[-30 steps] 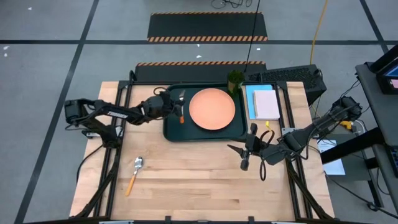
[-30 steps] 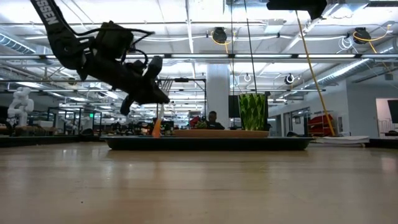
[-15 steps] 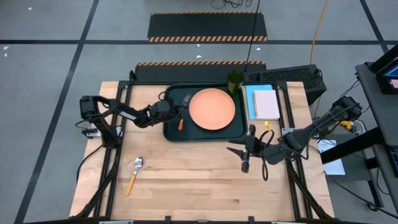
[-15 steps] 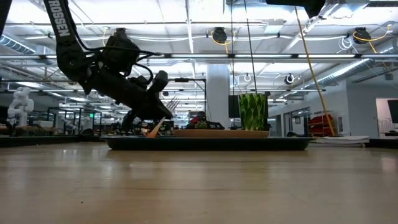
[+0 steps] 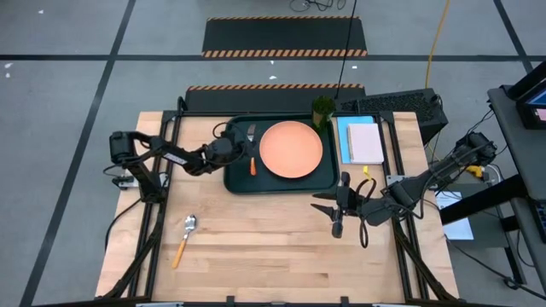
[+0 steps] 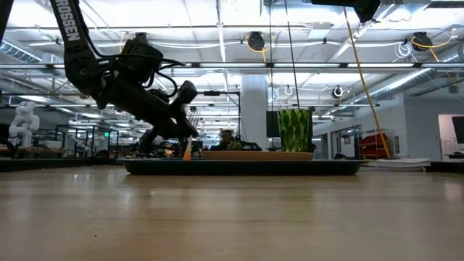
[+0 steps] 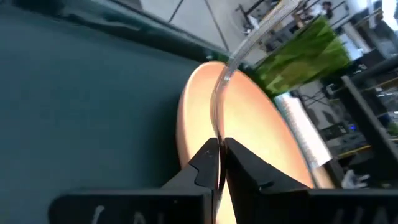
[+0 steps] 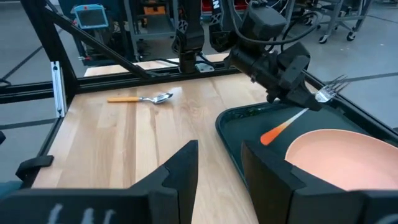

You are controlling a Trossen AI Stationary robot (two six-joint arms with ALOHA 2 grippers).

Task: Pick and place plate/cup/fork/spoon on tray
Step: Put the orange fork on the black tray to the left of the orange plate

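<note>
Wood table (image 5: 281, 247), warehouse-like room behind — fork (image 8: 298, 115) pinched in left gripper (image 5: 242, 153), tines up-and-away, handle slanting down onto tray (image 5: 235, 175); right gripper (image 5: 334, 207) spread.

Over the last second my left gripper (image 5: 240, 151) has come down a little over the tray's left end, beside the plate (image 5: 291, 149). The fork (image 5: 251, 150) I was carrying tilted in the air is still held tilted between my fingers (image 8: 297, 94) by the plate's left edge, prongs up toward the far rim, orange handle toward the near one. My fingers have eased a little apart and sit low, still holding it.
</note>
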